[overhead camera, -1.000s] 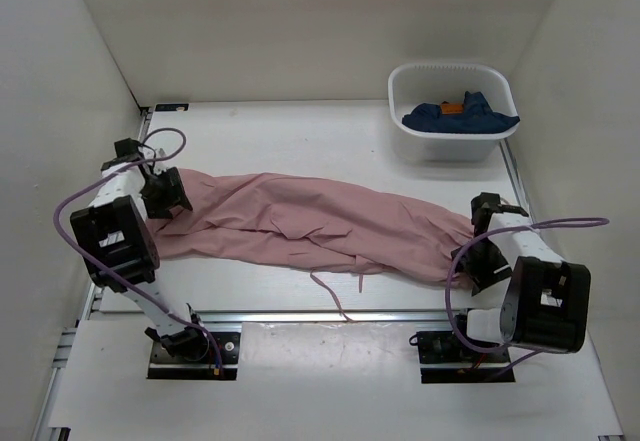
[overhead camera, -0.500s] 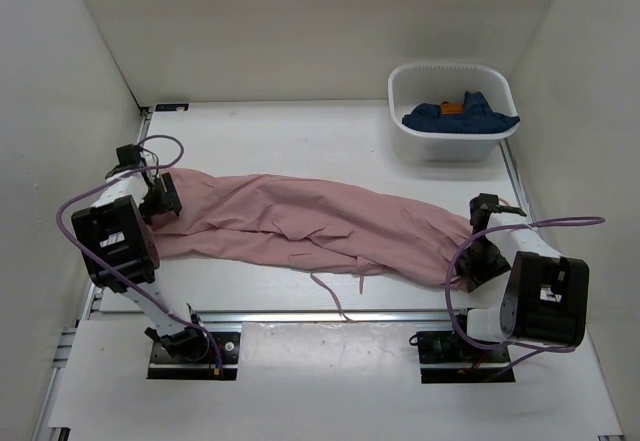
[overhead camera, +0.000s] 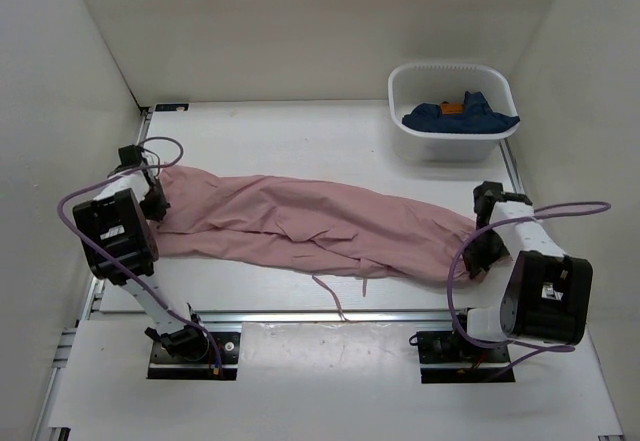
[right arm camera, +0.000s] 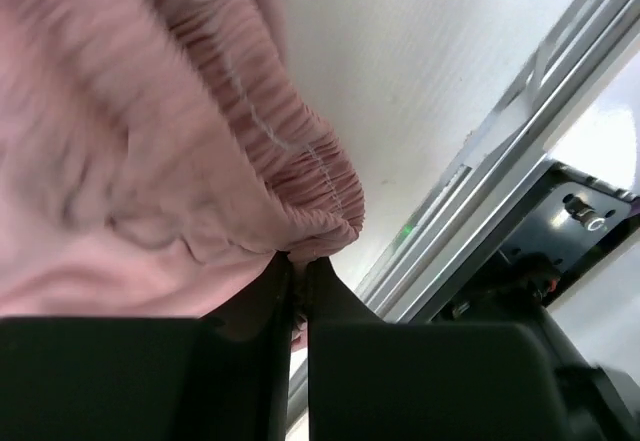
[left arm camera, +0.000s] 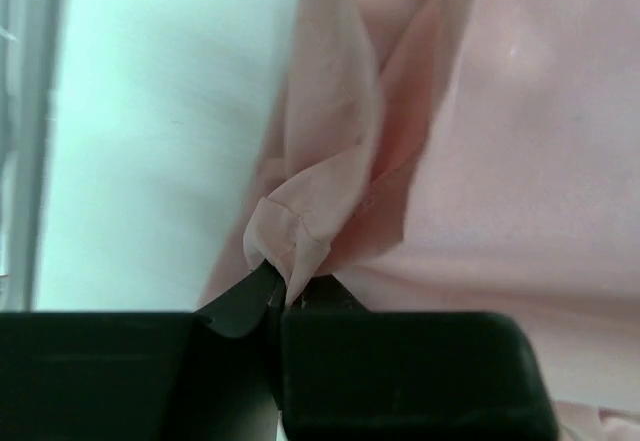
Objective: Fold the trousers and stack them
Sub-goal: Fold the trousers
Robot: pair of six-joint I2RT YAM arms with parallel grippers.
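Two grips going: left gripper (left arm camera: 275, 289) is clamping the trousers (overhead camera: 320, 226) at a hem (left arm camera: 290, 231), right gripper (right arm camera: 298, 269) at the waistband (right arm camera: 300, 161); I'd be lifting both evenly, taut.

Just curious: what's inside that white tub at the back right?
A crumpled dark blue garment with a small orange patch lies in the tub. Anything beneath it is covered.

Top view looks down from high behind the arm bases toward the back wall (overhead camera: 300, 21), whole worktop (overhead camera: 300, 131) in frame. Left wrist view sits very close, looking past the left fingers (left arm camera: 240, 299) at the trousers (overhead camera: 300, 226). Right wrist view is equally close, past the right fingers (right arm camera: 262, 299), catching the worktop's edge rail (right arm camera: 480, 161). All three views share the trousers.
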